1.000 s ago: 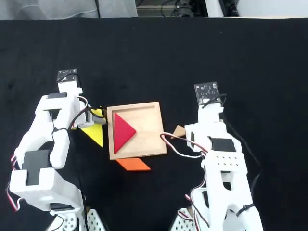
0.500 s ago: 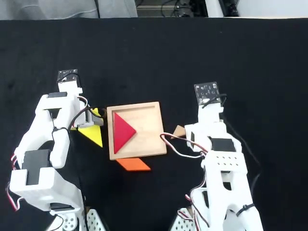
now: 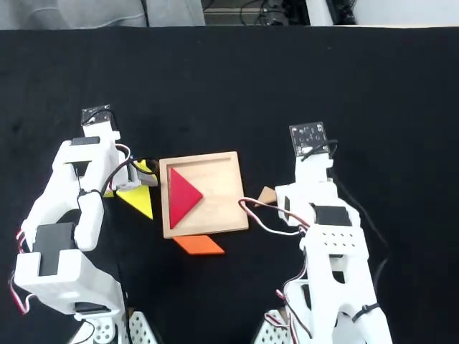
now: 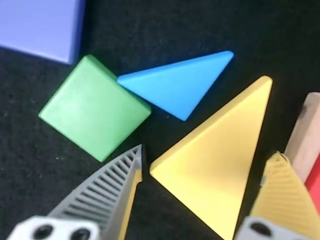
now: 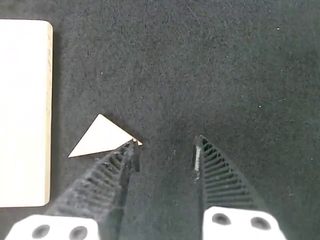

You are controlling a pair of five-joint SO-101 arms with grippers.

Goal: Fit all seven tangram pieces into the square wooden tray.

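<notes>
While my left gripper [image 4: 208, 152] stands open astride the yellow triangle [image 4: 220, 135] at nine o'clock of the tray [image 3: 215, 159], my right gripper [image 5: 165, 142] hangs open over the desk [image 5: 225, 60] beside a pale triangle [image 5: 100, 137] at three o'clock. A red triangle [image 3: 183, 195] lies inside.

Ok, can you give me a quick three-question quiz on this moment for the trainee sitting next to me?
1. True or false: the red triangle lies inside the wooden tray.
2. Fill in (inside or outside): the orange piece lies ____ the tray.
3. Which piece lies between the open fingers of the left gripper?
A. the red triangle
B. the yellow triangle
C. the orange piece

Key: 1 true; 2 outside; 3 B.
</notes>
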